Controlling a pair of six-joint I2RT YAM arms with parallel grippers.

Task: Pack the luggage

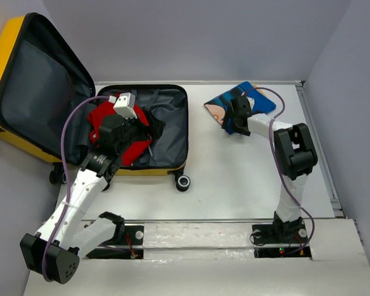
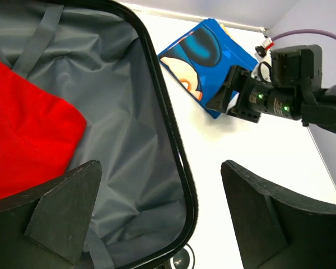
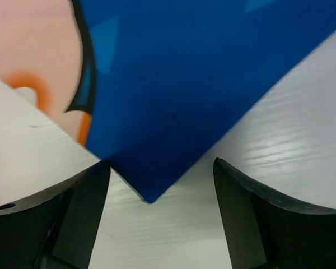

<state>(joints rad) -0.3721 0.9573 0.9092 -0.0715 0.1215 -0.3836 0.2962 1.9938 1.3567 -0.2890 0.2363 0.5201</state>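
small yellow hard-shell suitcase (image 1: pixel 172 123) is lying open on the left part of the white tabletop (image 1: pixel 234 179). lid is tilting up at the far left, grey-lined half is facing up, and one black-and-white caster wheel (image 1: pixel 183 182) is poking out at the near edge. red cloth (image 1: pixel 100 117) is sitting inside the lined half, toward its left side.

left tool (image 1: pixel 149 131) is hanging above the case, fingers spread wide, released, nothing between them. from its wrist view one finger is showing over the lining and the other over the tabletop, with the case's black rim running between.

right tool (image 1: pixel 231 123) is sitting at the far right of the tabletop, well apart from the case, at a flat blue item with a cartoon face print (image 1: pixel 259 98). its fingers are standing apart but closing, straddling the item's near corner. can't tell whether one finger is touching the item's edge.
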